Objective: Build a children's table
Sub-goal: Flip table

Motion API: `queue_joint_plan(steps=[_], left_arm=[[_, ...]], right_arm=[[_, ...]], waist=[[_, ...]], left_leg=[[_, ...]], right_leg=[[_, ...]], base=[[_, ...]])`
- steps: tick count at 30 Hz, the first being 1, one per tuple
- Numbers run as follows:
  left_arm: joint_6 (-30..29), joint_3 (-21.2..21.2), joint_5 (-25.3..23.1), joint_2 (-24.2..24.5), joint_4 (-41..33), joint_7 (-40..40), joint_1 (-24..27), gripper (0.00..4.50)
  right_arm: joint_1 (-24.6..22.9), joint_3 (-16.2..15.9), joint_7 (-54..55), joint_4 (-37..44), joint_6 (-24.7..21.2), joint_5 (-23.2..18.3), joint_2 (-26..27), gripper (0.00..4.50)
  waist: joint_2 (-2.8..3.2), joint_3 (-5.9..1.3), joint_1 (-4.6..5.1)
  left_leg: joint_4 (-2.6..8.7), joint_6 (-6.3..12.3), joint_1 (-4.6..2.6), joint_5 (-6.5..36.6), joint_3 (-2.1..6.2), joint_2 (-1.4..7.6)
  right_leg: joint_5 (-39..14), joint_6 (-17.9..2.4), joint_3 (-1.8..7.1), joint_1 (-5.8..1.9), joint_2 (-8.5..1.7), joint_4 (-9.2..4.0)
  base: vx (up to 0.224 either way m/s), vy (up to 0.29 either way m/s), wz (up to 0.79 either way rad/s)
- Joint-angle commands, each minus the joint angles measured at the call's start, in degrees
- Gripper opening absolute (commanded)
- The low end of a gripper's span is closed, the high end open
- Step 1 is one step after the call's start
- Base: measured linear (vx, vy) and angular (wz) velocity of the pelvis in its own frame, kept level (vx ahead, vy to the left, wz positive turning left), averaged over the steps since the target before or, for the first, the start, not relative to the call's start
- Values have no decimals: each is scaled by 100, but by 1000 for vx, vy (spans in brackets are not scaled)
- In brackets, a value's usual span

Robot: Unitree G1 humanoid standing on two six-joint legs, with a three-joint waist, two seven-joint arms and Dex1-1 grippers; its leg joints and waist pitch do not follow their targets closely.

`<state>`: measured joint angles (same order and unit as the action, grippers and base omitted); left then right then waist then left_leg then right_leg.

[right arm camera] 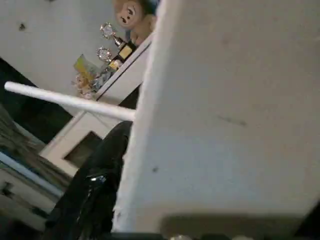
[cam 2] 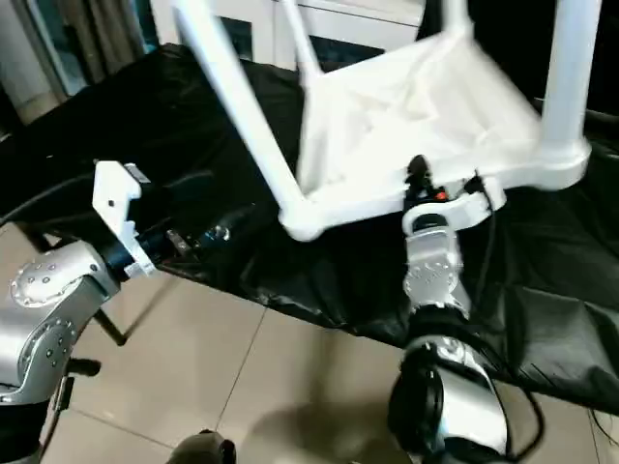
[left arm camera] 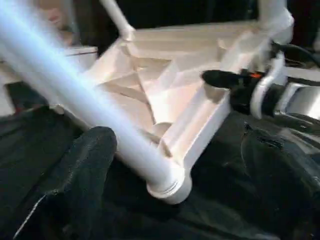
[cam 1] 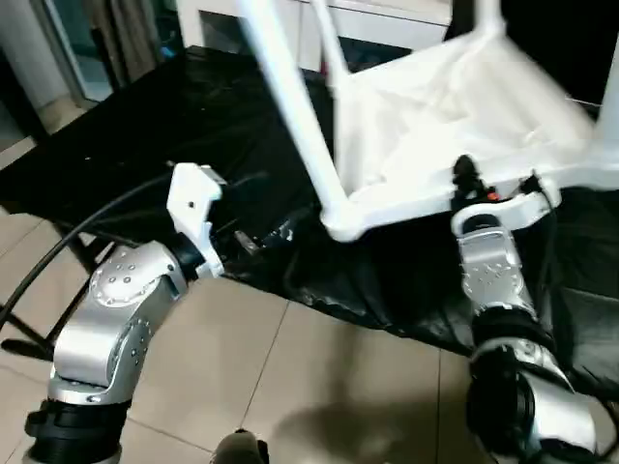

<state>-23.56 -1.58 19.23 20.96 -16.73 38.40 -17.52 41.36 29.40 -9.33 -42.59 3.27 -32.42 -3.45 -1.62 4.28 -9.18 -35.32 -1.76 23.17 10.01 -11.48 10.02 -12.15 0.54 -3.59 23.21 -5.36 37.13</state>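
The white tabletop [cam 1: 455, 126] is held upside down over a bench draped in black cloth [cam 1: 193, 126], its ribbed underside facing up and its near edge tipped toward the robot. Long white legs stand in its rounded corner sockets: one leg [cam 1: 290, 87] slants up and away from the near corner socket [cam 1: 343, 224], a thinner-looking one [cam 2: 300, 43] rises at the far side, and another [cam 2: 571, 68] stands upright in the socket on the robot's right. The right claw [cam 1: 493, 188] is closed over the tabletop's near rim, one black finger [left arm camera: 222, 78] lying on the inner side of the edge wall and the other outside it, so the rim sits pinched between them; from the right wrist the white plastic presses close against the camera with a dark finger [right arm camera: 100, 180] beside it. The left claw [cam 1: 253, 239] hovers over the black cloth, just beside the near corner socket and apart from it, spread wide and holding nothing; one of its dark fingers [left arm camera: 82, 175] shows below the slanting leg. A black cable [cam 1: 77, 242] runs across the left forearm toward the bench edge. Behind the bench stands a white cabinet [right arm camera: 100, 112] with a stuffed toy [right arm camera: 132, 15] and small trinkets [right arm camera: 102, 57] on top. Tiled floor [cam 1: 319, 387] lies between the robot and the bench.
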Motion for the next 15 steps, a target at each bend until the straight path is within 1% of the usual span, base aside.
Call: queue_joint_plan(steps=[1, 2, 3, 5, 6, 7, 8, 9, 10, 11, 12, 13, 14, 15], left_arm=[[102, -71, -69, 66, -166, 85, -113, 450], [151, -87, -100, 84, -174, 67, -172, 450], [316, -125, -269, 125, -118, 0, -305, 450], [377, -137, -346, 142, -89, -43, -376, 450], [486, -141, -504, 187, -33, -135, -590, 450], [555, -137, -575, 230, -17, -145, -780, 450], [572, -134, -601, 238, -9, -157, -833, 450], [644, -136, -687, 264, 26, -184, -976, 450], [759, -167, -792, 296, 81, -181, -1128, 450], [861, -215, -869, 331, 115, -143, -1236, 450], [935, -246, -932, 352, 142, -132, -1317, 450], [1047, -294, -1034, 379, 205, -124, -1492, 450], [1183, -356, -1181, 420, 293, -125, -1715, 450], [1230, -382, -1244, 433, 335, -132, -1798, 450]], right_arm=[[12, -229, 207, 323, 195, 478, -248, 211], [-20, -312, 292, 389, 193, 616, -277, 211], [-52, -494, 382, 455, 191, 882, -356, 210], [-67, -574, 432, 493, 175, 999, -390, 209], [-95, -766, 612, 624, 61, 1273, -462, 209], [-107, -901, 811, 739, 6, 1512, -507, 209], [-108, -937, 853, 768, -5, 1573, -519, 209], [-116, -1036, 971, 840, -16, 1756, -551, 209], [-135, -1145, 1164, 920, -49, 1968, -593, 209], [-135, -1187, 1252, 956, -87, 2032, -599, 209], [-131, -1206, 1291, 978, -107, 2054, -594, 209], [-128, -1286, 1362, 1034, -140, 2148, -599, 209], [-110, -1422, 1397, 1064, -184, 2294, -627, 209], [-94, -1475, 1393, 1051, -198, 2349, -646, 209]], waist=[[-13, -502, 45], [-15, -497, 53], [-7, -492, 58], [-12, -489, 69], [-19, -480, 72], [16, -485, 84], [16, -485, 84], [-3, -488, 95], [3, -479, 93], [-16, -482, 99], [-11, -468, 95], [-12, -483, 99], [-26, -487, 93], [-27, -483, 99]], left_leg=[[441, -133, -179, 559, 123, 270], [448, -148, -184, 589, 123, 274], [455, -184, -196, 679, 126, 275], [461, -225, -206, 784, 128, 279], [472, -252, -201, 812, 135, 283], [470, -310, -207, 809, 141, 278], [470, -310, -207, 809, 141, 278], [468, -344, -216, 818, 137, 269], [473, -387, -217, 880, 138, 267], [476, -417, -214, 915, 138, 265], [484, -429, -216, 973, 140, 267], [481, -472, -223, 1027, 143, 269], [480, -478, -240, 1044, 138, 266], [485, -494, -241, 1079, 143, 265]], right_leg=[[-143, -975, 248, -237, -307, -345], [-175, -966, 253, -235, -309, -348], [-288, -948, 250, -227, -306, -360], [-399, -885, 256, -228, -307, -376], [-452, -868, 254, -227, -305, -382], [-418, -837, 254, -220, -297, -369], [-418, -837, 254, -220, -297, -369], [-395, -816, 251, -215, -284, -372], [-464, -794, 252, -212, -287, -384], [-514, -764, 256, -222, -298, -383], [-615, -742, 258, -207, -300, -404], [-659, -711, 261, -212, -310, -394], [-663, -673, 263, -196, -299, -401], [-674, -657, 261, -191, -293, -402]], base=[[0, 0, 0], [0, 0, 0], [0, 0, 0], [0, 0, 0], [0, 0, 0], [0, 0, 0], [0, 0, 0], [0, 0, 0], [0, 0, 0], [0, 0, 0], [0, 0, 0], [0, 0, 0], [0, 0, 0], [0, 0, 0]])
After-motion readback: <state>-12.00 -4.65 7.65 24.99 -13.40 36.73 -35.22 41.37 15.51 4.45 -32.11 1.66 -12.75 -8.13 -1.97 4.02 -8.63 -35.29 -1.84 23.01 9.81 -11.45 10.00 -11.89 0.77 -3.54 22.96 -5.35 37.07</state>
